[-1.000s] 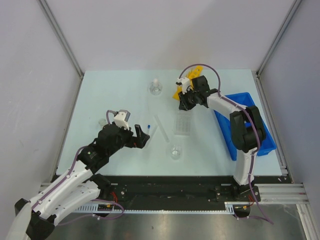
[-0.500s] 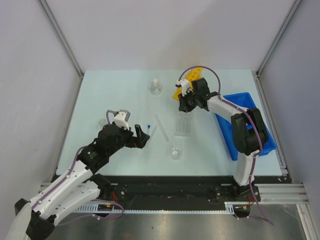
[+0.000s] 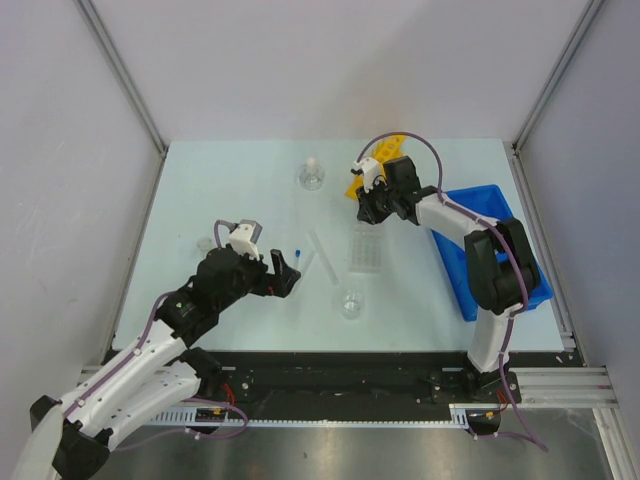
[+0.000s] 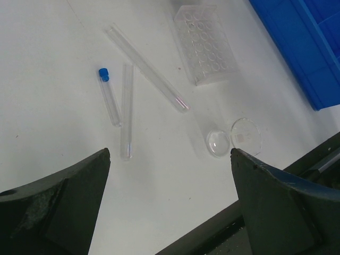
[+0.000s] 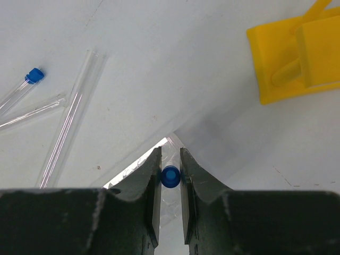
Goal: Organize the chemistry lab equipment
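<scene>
My right gripper (image 5: 170,159) is shut on a thin blue-capped tube (image 5: 170,176), held upright just above the far end of the clear tray (image 5: 133,170). In the top view this gripper (image 3: 368,208) hangs between the yellow tube rack (image 3: 378,162) and the clear tray (image 3: 366,250). My left gripper (image 3: 283,272) is open and holds nothing. It hovers over the table near another blue-capped tube (image 4: 109,96) and two uncapped clear tubes (image 4: 146,66). The small beaker (image 4: 234,139) stands nearer the table's front. The flask with a white stopper (image 3: 312,177) stands at the back.
The blue bin (image 3: 500,250) lies along the right side, under the right arm. A small clear item (image 3: 205,243) sits left of the left gripper. Grey walls and metal posts close in the table on three sides.
The right gripper with its tube has shifted very slightly to the right near the rack. The left arm has not moved.
</scene>
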`<state>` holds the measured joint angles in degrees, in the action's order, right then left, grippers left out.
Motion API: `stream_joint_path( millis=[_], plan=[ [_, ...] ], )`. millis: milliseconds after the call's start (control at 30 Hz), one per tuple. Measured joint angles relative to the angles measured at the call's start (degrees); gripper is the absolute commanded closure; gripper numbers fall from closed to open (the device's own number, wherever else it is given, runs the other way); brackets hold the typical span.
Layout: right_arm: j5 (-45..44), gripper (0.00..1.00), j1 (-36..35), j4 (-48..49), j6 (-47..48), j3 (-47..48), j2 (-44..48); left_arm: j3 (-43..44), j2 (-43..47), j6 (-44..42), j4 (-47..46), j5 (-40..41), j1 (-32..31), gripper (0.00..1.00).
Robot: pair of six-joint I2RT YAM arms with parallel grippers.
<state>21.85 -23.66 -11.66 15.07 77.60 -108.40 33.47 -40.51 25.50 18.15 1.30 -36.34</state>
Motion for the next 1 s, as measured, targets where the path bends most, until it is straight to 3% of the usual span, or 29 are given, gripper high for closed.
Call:
stream_joint_path(
  millis=[1000],
  plan=[
    [1.4, 0.71, 0.2, 2.1, 4.2, -5.5, 3.2, -0.4, 0.8, 0.1, 0.0, 0.0, 0.0, 0.01]
  ],
)
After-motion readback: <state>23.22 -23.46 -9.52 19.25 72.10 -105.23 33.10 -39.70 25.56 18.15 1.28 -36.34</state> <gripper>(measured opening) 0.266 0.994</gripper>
